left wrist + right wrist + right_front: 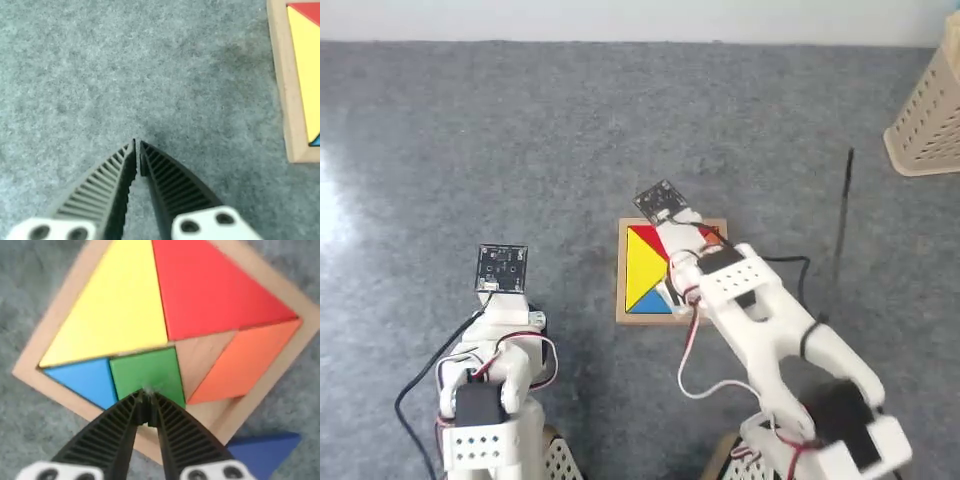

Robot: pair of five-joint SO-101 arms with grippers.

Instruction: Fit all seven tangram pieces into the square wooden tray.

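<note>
- The square wooden tray [621, 290] [281, 75] [59, 315] lay flat on the grey speckled table [520, 130] [125, 65], under the right arm's [760, 310] front end and well to the side of the left arm [500, 330].
- 5 pieces sat inside the tray in the right wrist view.
- The large yellow wooden triangle [115, 310] [645, 265] [305, 60] and the large red wooden triangle [210, 285] [646, 236] met along 1 long edge.
- The green wooden square [147, 372] touched the yellow triangle's edge, with the small light-blue triangle [82, 380] [650, 302] just beside it.
- The orange parallelogram [245, 360] lay against the red triangle, at the tray's corner.
- A patch of bare tray floor [200, 355] showed between the green square and the orange parallelogram.
- A dark blue wooden triangle [265, 450] lay on the table just outside the tray's rim, near the orange parallelogram.
- The right gripper [145, 396] hung over the tray with its 2 ribbed black fingers [175, 430] pressed together, holding nothing, tips at the green square's edge.
- The left gripper [137, 146] pointed at bare table with its fingers [170, 175] closed to a sliver, also empty, the tray's rim off to 1 side.
- A beige perforated basket [930, 110] stood at the table's far corner.
</note>
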